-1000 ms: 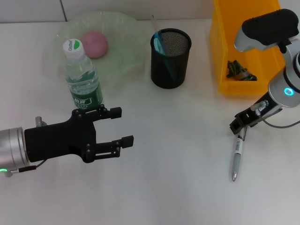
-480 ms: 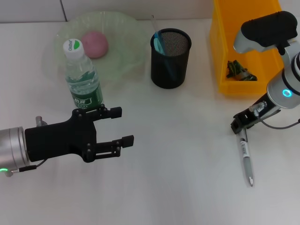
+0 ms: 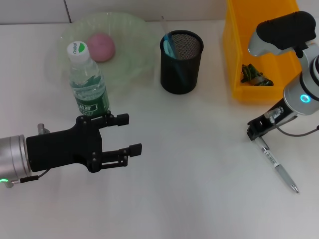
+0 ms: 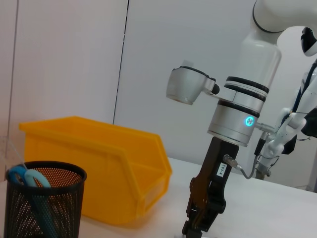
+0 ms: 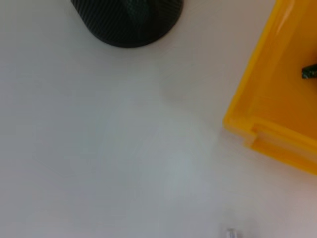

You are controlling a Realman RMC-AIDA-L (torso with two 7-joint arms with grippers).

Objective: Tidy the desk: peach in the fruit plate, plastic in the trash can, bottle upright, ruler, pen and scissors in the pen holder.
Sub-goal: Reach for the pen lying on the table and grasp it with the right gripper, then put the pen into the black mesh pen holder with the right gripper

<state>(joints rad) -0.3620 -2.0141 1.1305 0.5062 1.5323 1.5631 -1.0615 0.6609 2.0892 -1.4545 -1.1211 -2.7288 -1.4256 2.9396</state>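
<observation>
Pen [image 3: 276, 164] lies with one end under right end effector [image 3: 257, 133]; left end effector [image 3: 124, 134] spread.

A: Pen [image 3: 277, 168]?
B: Silver-grey, slanted on the table, top end under the right gripper [image 3: 255, 132], tip pointing away toward the near right. Can't tell if it's gripped.
A: Peach [image 3: 101, 47]?
B: Pink, in the pale green plate [image 3: 134, 35], left of centre.
A: Bottle [image 3: 87, 82]?
B: Clear, green label, white cap, upright at the plate's near edge.
A: Holder [image 3: 181, 61]?
B: Black mesh cup, upright, between plate and bin [image 3: 235, 50]. Blue-handled scissors [image 3: 169, 47] stand inside, on its left side.
A: Plastic [image 3: 255, 74]?
B: Dark crumpled wrapper on the floor of the yellow bin.
</observation>
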